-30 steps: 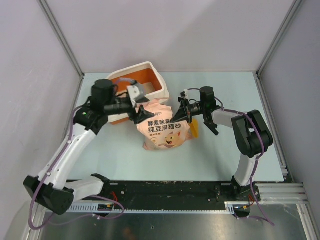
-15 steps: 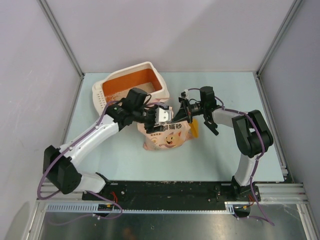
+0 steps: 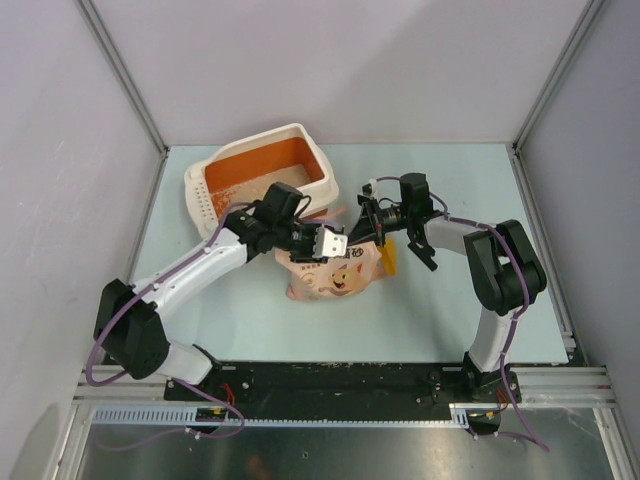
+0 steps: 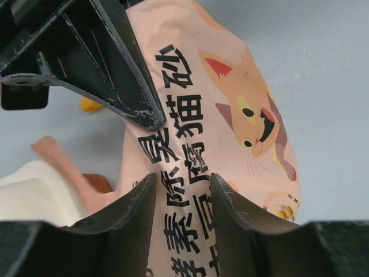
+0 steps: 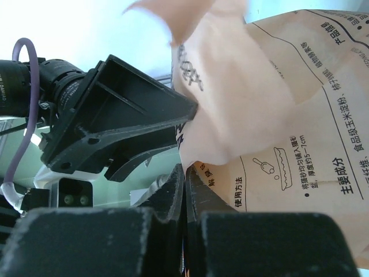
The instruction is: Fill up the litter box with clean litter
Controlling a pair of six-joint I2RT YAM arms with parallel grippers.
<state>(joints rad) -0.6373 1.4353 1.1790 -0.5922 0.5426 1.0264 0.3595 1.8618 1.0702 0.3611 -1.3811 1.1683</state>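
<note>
Right gripper [image 5: 184, 173] pinched tight on litter bag [image 3: 338, 282] edge, left gripper [image 4: 182, 180] spread across its printed face, litter box [image 3: 262, 141] at bag's 11 o'clock.

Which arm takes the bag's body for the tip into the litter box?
Left: the left fingers straddle the bag on its printed front, litter box side; the right fingers are shut on its edge.

a lab test cell: aluminium frame posts [image 3: 123, 75], plain grey panels [image 3: 340, 70], pale table [image 3: 430, 310].
</note>
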